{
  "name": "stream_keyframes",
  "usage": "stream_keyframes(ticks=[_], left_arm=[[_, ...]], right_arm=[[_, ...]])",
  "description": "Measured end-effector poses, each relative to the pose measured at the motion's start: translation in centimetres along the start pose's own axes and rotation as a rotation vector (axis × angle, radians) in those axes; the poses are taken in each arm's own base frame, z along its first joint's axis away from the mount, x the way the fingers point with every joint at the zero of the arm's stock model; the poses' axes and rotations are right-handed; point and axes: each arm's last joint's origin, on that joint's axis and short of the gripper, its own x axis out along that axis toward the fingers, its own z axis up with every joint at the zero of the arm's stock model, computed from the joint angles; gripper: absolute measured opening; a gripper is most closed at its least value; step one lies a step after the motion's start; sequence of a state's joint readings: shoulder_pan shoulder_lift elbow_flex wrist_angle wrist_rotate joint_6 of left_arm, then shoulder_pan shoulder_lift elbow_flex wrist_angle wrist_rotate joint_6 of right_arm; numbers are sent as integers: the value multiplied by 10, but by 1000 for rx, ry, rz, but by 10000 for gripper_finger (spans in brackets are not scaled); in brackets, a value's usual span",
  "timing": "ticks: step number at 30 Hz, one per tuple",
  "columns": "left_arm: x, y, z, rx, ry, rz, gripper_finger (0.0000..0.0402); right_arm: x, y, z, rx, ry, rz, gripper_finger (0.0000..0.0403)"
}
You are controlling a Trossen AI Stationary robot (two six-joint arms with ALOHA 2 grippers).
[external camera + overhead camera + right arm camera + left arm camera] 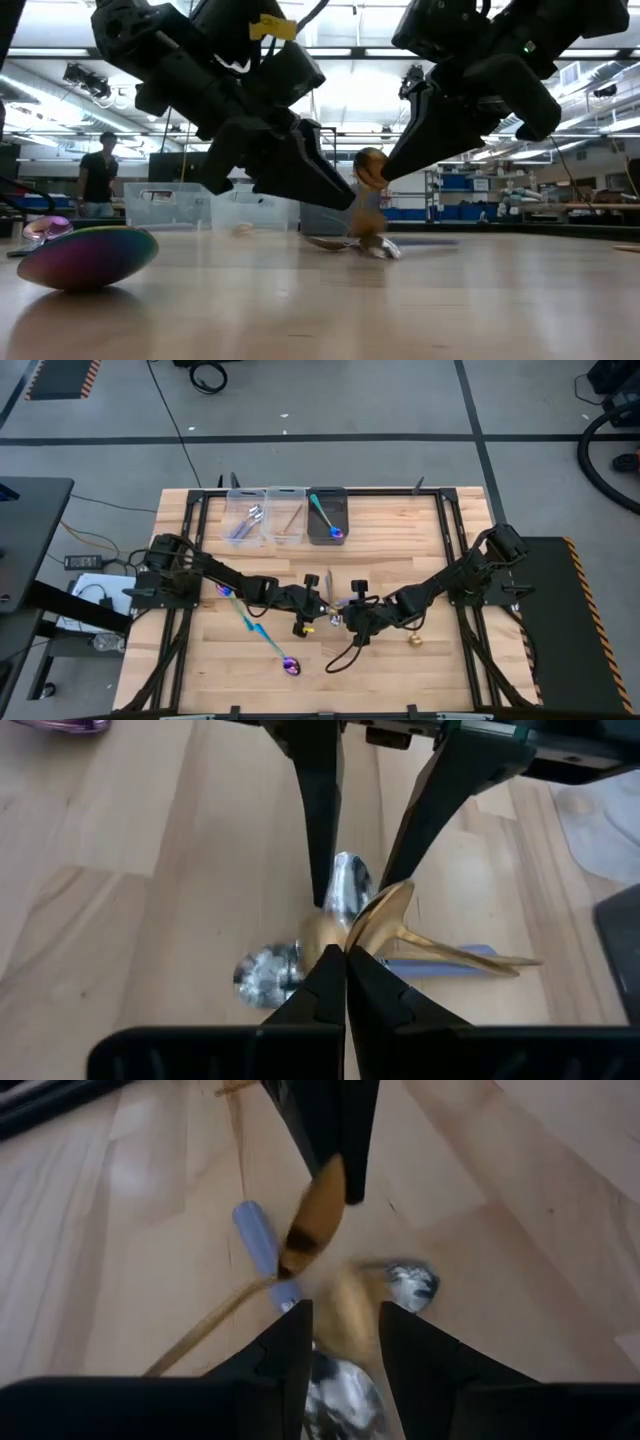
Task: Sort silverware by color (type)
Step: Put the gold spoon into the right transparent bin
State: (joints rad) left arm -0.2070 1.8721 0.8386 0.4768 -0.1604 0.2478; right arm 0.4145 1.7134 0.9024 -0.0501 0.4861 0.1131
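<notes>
A small heap of silverware (326, 596) lies mid-table: a silver bowl (263, 970), a lilac handle (257, 1240) and a gold spoon (385, 915). My right gripper (345, 960) is shut on the gold spoon's bowl, which is raised above the wood (370, 166). My left gripper (345, 1330) is open and faces it. Its fingers stand on either side of another silver bowl (350, 880); I cannot tell whether they touch it. In the high view the two grippers (318, 606) (338, 612) meet over the heap. My right gripper pinches the rim of the gold spoon's bowl (362, 932) between its two fingertips. The fingers slant down from the table's right side. The bowl is lifted and tipped on edge, and the handle (470, 958) runs away over the lilac handle; whether its end rests there is unclear.
Three bins stand at the far edge: two clear ones (250, 520) (289, 520) and a dark one (328, 532) holding a teal spoon. A teal-handled spoon (262, 635) with an iridescent bowl (85, 256) lies near left. A gold piece (413, 640) lies near right. A person (98, 176) stands in the room behind.
</notes>
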Motion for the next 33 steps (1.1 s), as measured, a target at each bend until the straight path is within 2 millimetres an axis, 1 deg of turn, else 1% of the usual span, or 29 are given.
stream_keyframes(ticks=[5, 8, 12, 15, 18, 22, 25, 30, 33], left_arm=[[0, 0, 3, 17, -28, 6, 124], [0, -2, 1, 49, -3, -6, 114], [-1, -4, 0, 38, 9, -6, 100], [-4, -2, 0, 53, 37, 43, 95], [-7, 0, 3, 66, 51, 107, 95], [-7, 1, 5, 113, 49, 119, 110], [-8, 1, 5, 134, 49, 119, 131], [-8, 0, 5, 256, 56, 115, 166], [-8, 0, 5, 301, 55, 116, 172]], right_arm=[[0, 1, 2, 18, -19, 13, 8], [0, 1, 0, 8, 1, 25, 8], [-1, 2, -1, -27, 12, 39, 8], [-1, 3, -2, -63, 17, 45, 8], [-2, 6, -3, -137, 21, 84, 8], [-4, 10, -4, -252, 22, 128, 8], [-6, 13, -4, -328, 11, 93, 8], [-7, 14, -2, -353, -18, 51, 8], [-7, 14, 1, -344, -41, 48, 8]])
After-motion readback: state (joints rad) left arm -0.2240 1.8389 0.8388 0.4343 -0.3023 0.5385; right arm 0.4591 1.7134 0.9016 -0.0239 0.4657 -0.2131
